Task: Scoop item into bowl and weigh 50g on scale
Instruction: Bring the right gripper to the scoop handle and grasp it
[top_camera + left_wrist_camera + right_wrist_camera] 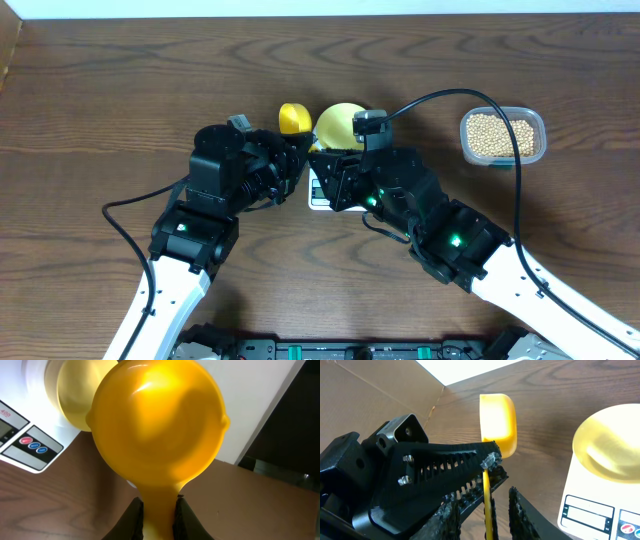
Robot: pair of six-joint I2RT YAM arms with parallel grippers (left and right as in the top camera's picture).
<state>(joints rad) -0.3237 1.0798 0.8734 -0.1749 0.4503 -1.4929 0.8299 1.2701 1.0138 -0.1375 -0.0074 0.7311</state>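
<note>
Centrally, left tool [159, 506] clamps the scoop [157, 425] beside the bowl [612, 445]; right tool [483, 499], parted, straddles its handle.

Overhead view. A dark wooden table [120, 80] fills the frame. At centre, the pale yellow bowl [338, 124] sits at the upper end of the white scale [318, 193], which the arms largely mask. The left gripper [296, 152] and right gripper [328, 165] meet there. The yellow scoop [291, 118] projects from the left gripper, just left of the bowl. At upper right, well apart, is a clear tub [505, 109] of beans [495, 135].
</note>
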